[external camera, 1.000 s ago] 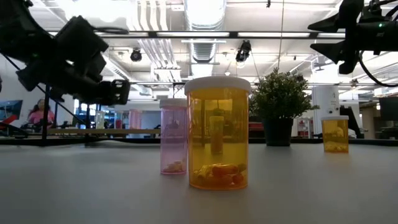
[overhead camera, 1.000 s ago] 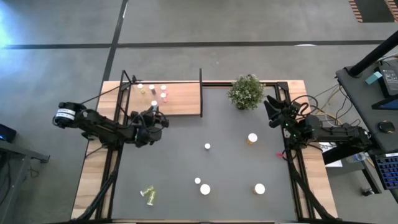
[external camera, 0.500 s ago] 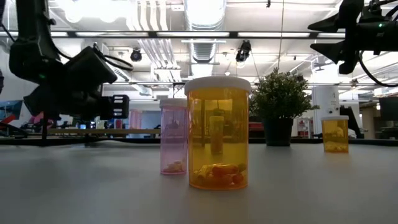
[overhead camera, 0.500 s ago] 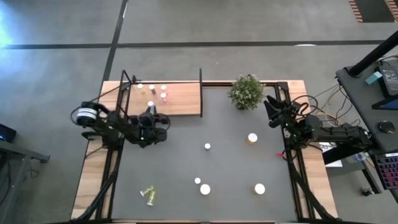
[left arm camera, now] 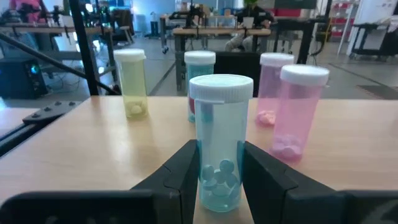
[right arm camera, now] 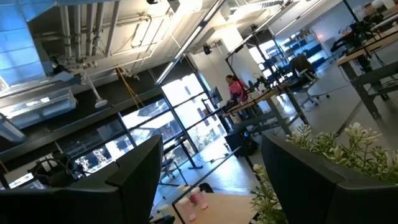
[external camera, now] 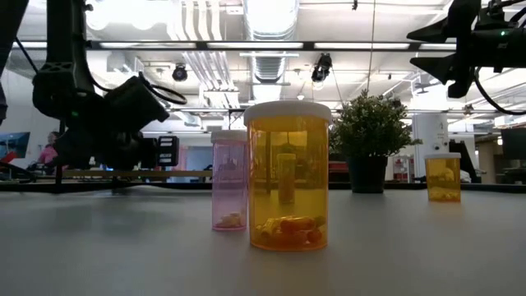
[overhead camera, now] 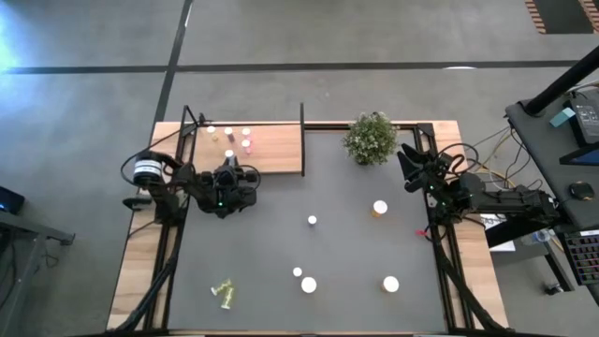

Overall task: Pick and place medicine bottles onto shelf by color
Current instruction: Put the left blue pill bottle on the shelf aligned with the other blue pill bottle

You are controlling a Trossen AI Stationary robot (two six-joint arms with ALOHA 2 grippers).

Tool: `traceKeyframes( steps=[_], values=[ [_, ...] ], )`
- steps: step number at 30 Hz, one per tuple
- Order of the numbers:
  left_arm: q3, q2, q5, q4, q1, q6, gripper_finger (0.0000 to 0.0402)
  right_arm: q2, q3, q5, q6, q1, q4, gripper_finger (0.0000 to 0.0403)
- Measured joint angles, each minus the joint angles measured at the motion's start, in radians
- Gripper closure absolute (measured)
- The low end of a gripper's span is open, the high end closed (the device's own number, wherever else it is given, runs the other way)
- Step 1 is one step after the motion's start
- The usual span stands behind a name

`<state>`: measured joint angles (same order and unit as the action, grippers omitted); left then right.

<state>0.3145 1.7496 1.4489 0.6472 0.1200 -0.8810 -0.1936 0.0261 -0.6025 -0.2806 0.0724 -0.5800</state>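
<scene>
The left gripper (left arm camera: pixel 219 186) clamps a bluish bottle (left arm camera: pixel 219 142) upright at the near edge of the shelf (overhead camera: pixel 276 150), where yellow, blue and pink bottles stand, while the right gripper (overhead camera: pixel 409 161) waits open beside the plant (overhead camera: pixel 371 138).

Grey concrete floor (overhead camera: pixel 281 37), exposed ceiling ducts (external camera: pixel 271 20), bright lights, tall windows (right arm camera: pixel 180 124), distant workbenches (left arm camera: pixel 217 31).

Ahead of the left pincer (left arm camera: pixel 219 180), which grips a bluish bottle (left arm camera: pixel 220 142), the shelf (left arm camera: pixel 93 143) board lies bare up to a row of bottles: yellow-green (left arm camera: pixel 132 83), bluish (left arm camera: pixel 199 68), two pink (left arm camera: pixel 297 110). A black post (left arm camera: pixel 86 46) stands beyond, to one side.
</scene>
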Motion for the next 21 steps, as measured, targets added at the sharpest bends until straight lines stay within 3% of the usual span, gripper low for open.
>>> traceKeyframes(
  steps=[21],
  values=[
    [0.004, -0.002, -0.076, 0.005, 0.100, 0.011, 0.0312, 0.000, 0.000, 0.000, 0.000, 0.000, 0.000, 0.0142]
  ],
)
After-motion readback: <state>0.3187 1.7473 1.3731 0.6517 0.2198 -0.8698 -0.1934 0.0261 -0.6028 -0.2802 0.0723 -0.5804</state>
